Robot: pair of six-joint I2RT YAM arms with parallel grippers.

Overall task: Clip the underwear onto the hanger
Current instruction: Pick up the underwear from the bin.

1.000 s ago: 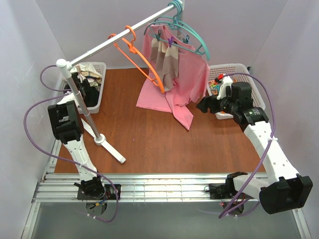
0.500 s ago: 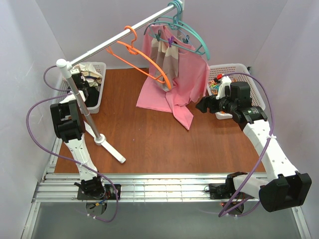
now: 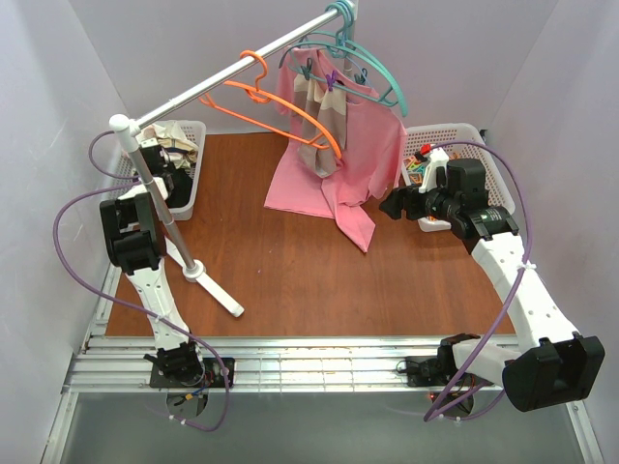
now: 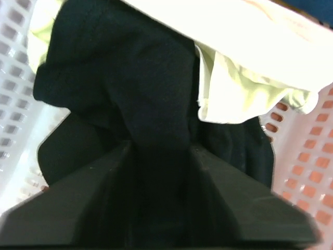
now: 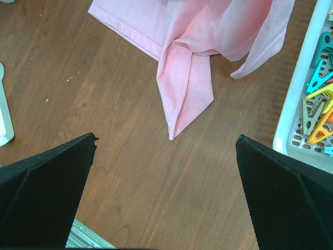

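Note:
The black underwear (image 4: 151,94) lies bunched in a white basket (image 3: 196,174) at the back left, partly under a pale yellow cloth (image 4: 244,73). My left gripper (image 4: 159,148) is down in that basket, and a raised fold of the underwear fills the narrow gap between its fingers. In the top view, the rack pole and the arm mostly hide the left gripper (image 3: 166,162). The orange hanger (image 3: 290,116) hangs empty by its hook on the silver rail (image 3: 193,94). Over the table's right side, my right gripper (image 5: 166,138) hovers open and holds nothing.
Teal hangers (image 3: 363,63) at the rail's far end carry a pink shirt (image 3: 338,164) and a beige-striped cloth; the shirt's tail reaches the table. A white basket of coloured clips (image 3: 455,135) stands at the back right. The rack's white foot (image 3: 208,285) lies on the left of the table.
The left gripper's jaws have narrowed onto the fold of black cloth. The orange hanger has swung round on the rail, its lower end moving right. The right arm has barely moved.

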